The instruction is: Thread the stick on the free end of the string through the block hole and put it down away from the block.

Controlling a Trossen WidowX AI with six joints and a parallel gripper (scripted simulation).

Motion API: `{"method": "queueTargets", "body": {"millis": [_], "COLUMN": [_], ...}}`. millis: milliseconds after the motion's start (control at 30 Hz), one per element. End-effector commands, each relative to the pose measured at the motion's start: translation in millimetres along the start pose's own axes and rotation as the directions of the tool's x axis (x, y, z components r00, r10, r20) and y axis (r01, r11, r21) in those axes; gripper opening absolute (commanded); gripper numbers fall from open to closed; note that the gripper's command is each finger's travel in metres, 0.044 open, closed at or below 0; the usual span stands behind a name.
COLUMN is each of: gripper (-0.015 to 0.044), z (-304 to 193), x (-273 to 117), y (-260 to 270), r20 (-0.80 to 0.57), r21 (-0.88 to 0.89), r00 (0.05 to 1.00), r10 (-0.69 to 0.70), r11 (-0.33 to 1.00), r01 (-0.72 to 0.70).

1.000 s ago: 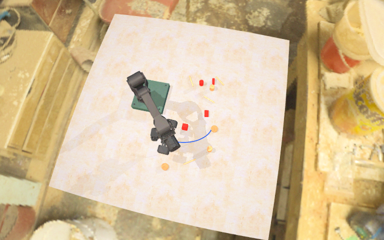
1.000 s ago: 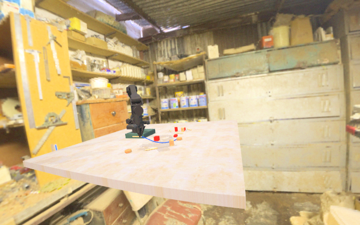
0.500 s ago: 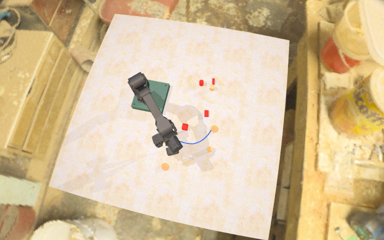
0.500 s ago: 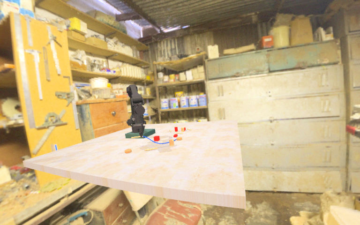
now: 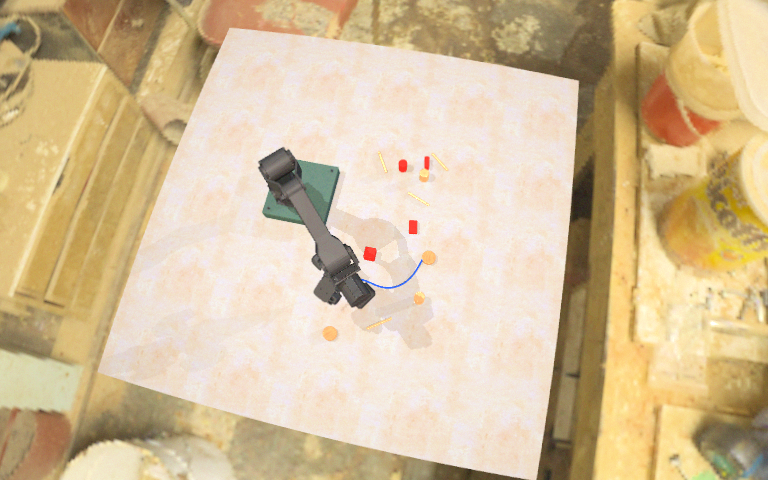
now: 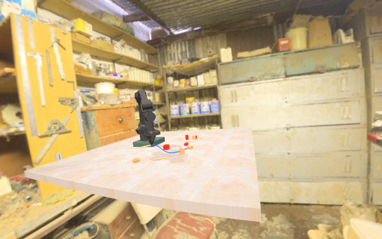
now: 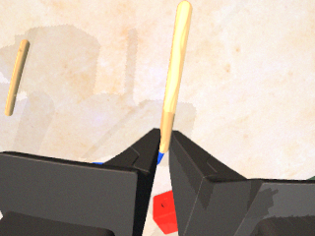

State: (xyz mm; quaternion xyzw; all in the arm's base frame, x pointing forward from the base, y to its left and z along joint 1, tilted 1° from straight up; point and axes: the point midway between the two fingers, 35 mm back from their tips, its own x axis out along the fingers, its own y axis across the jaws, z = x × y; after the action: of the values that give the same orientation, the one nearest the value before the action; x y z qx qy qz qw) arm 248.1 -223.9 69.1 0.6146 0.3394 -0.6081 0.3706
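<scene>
My gripper (image 6: 151,144) (image 7: 164,137) is shut on the string's stick (image 6: 145,146) (image 7: 177,59), near its string end, above the table. The stick points ahead of the fingertips in the wrist view; the arm hides it in the top view. The blue string (image 5: 388,287) (image 6: 170,152) (image 7: 160,157) curves from the fingers to the round wooden button (image 5: 428,257) (image 6: 190,147). A small upright wooden block (image 5: 419,298) (image 6: 181,151) stands near the button, apart from the stick. Its hole cannot be made out. A similar wooden piece (image 5: 423,175) (image 6: 193,137) stands farther off.
A loose stick (image 5: 378,323) (image 6: 160,158) (image 7: 17,79) and a loose wooden disc (image 5: 329,333) (image 6: 135,160) lie nearby. A red block (image 5: 369,253) (image 6: 166,146) (image 7: 166,212) is beside the arm; another red block (image 5: 412,226) is near the button. Several sticks and red pieces lie farther off.
</scene>
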Motion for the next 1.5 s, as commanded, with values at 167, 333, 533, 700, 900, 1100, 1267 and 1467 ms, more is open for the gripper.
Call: {"method": "queueTargets", "body": {"millis": [167, 333, 533, 700, 900, 1100, 1267, 1467], "gripper": [0.0, 0.0, 0.0, 0.0, 0.0, 0.0, 0.0, 0.0], "z": [-3, -5, -7, -8, -11, -13, -15, -17], "x": [-1, -1, -1, -1, -2, -2, -2, -2], "y": [8, 12, 17, 21, 25, 30, 33, 38], "r20": [-0.001, -0.001, -0.001, -0.001, -0.001, -0.002, -0.002, -0.002], "r21": [-0.335, -0.5, -0.676, -0.798, -0.909, -0.978, -1.0, -0.982], "r00": [1.0, 1.0, 1.0, 1.0, 1.0, 1.0, 1.0, 1.0], "r10": [0.001, 0.002, 0.003, 0.003, 0.004, 0.005, 0.006, 0.007], "r11": [0.942, 0.866, 0.737, 0.603, 0.416, 0.209, 0.029, -0.188], "r01": [-0.001, -0.002, -0.003, -0.003, -0.003, -0.003, -0.002, -0.001]}}
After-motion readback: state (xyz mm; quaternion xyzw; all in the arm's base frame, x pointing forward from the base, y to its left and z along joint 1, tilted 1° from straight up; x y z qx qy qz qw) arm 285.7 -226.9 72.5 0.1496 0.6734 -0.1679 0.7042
